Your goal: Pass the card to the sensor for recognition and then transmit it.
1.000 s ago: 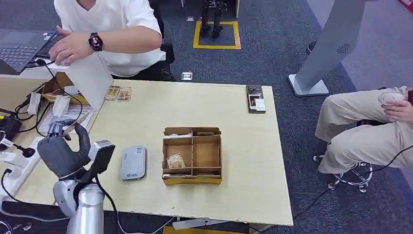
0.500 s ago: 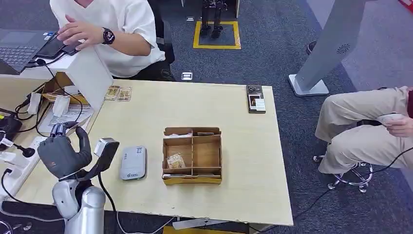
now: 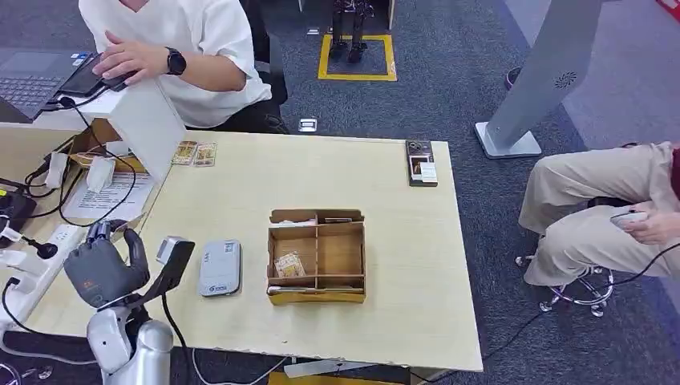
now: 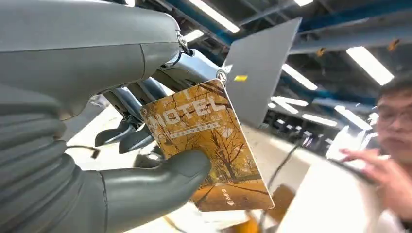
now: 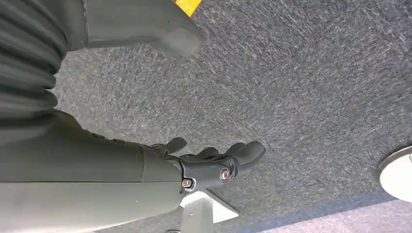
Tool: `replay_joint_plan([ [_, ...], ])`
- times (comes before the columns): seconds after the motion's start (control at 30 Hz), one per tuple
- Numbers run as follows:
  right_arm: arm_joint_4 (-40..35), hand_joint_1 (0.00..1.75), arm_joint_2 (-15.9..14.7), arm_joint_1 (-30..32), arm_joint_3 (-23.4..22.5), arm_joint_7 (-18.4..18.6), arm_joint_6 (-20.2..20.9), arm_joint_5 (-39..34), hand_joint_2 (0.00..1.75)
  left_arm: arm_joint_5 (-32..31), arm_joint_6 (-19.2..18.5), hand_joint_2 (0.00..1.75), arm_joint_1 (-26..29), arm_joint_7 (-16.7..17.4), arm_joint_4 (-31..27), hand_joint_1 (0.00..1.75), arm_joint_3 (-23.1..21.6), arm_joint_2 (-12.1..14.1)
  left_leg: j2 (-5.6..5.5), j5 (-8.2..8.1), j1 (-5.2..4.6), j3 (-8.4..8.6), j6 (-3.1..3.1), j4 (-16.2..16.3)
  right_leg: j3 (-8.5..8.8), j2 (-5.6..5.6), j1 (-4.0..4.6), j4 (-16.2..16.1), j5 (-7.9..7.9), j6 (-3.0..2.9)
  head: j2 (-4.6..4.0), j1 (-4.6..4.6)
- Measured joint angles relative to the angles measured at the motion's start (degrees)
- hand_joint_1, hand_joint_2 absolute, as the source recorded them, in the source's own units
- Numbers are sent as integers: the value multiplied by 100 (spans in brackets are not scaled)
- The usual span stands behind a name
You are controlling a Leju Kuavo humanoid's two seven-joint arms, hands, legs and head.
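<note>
The left hand [image 3: 103, 271], at the bench's [image 3: 385, 321] near left corner beside the grey card reader [image 3: 220, 268], pinches the hotel key card [image 4: 210, 145] between thumb and fingers [image 4: 127, 131]. The divided cardboard box [image 3: 317, 256] mid-bench holds one card [image 3: 288, 265] in its near left compartment. The right hand [image 5: 214, 162] hangs over carpet, fingers apart and holding nothing.

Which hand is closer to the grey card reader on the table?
Left. The left hand sits just beside the card reader; the right hand hangs over the carpet.
</note>
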Motion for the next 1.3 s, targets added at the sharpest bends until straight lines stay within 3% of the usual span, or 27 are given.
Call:
replay_joint_plan([
  [0.3,-17,0,0,-1,0,28,2,-55,175,-302,0,175,95,436,549,175,188,0,-1,0,-1,0,0,0,0,-1,0,0,0,0,0,0],
  [0.47,-24,0,0,2,0,48,0,-98,175,-374,0,175,130,464,771,175,273,0,0,-1,0,0,0,0,0,0,0,0,0,0,0,0],
  [0.57,-28,0,0,0,0,57,0,-96,175,-337,0,175,143,414,875,175,313,0,-1,-1,0,0,1,0,0,-1,0,0,0,0,-2,0],
  [0.77,-31,0,0,-1,0,48,0,-98,175,247,0,175,149,-28,1290,175,431,-2,0,0,0,1,1,0,-1,0,0,0,0,0,-2,0],
  [1.3,-31,0,0,-2,0,-13,0,-107,175,242,2,175,147,-43,1723,175,450,-4,0,0,0,1,1,0,-1,0,0,0,0,0,-2,0],
])
